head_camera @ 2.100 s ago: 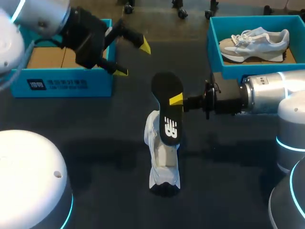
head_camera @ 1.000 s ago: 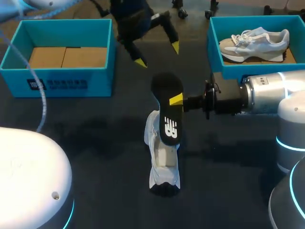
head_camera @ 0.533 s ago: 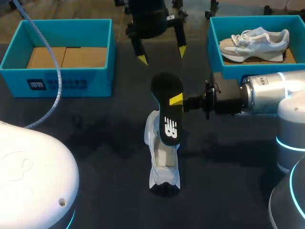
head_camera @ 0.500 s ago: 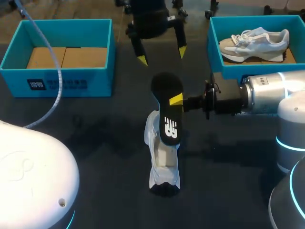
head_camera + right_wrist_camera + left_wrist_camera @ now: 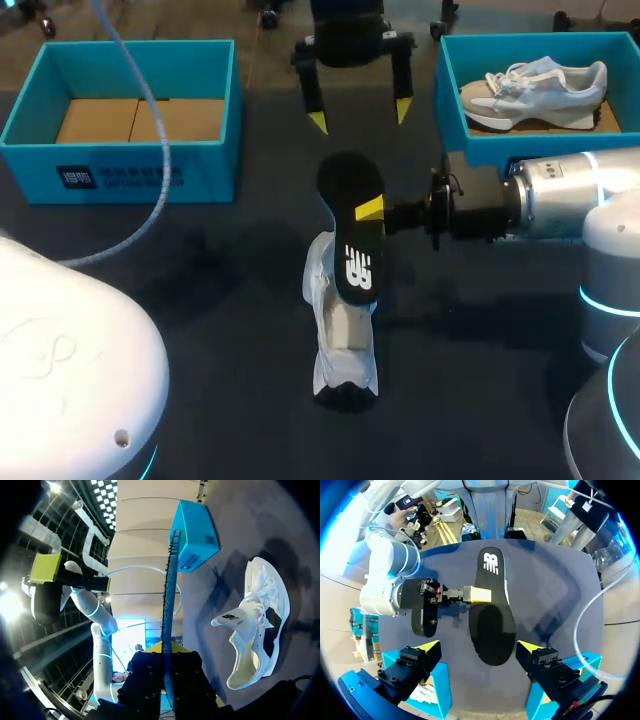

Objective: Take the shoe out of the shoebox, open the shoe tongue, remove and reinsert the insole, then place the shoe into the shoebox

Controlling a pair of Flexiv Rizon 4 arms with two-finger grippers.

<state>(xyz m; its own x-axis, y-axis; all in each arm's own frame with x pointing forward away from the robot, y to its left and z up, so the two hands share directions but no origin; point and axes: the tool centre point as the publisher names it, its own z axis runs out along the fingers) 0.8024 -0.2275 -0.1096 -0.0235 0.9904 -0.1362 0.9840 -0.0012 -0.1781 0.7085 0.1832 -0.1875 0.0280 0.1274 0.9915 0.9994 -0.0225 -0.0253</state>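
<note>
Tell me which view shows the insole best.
The left wrist view: the black insole faces the camera with its whole outline visible, and the right gripper is clamped on its edge. The head view shows it tilted above the white shoe; the right wrist view shows only its thin edge.

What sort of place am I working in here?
Probably a robot test bench for shoe handling: dark table, left blue shoebox, right blue shoebox holding a sneaker, and a black insole held above a white shoe.

The head camera looks down on the worktop (image 5: pixel 200 300) from above and behind. Both wrist cameras sit closer, sharing the insole (image 5: pixel 350 190).
</note>
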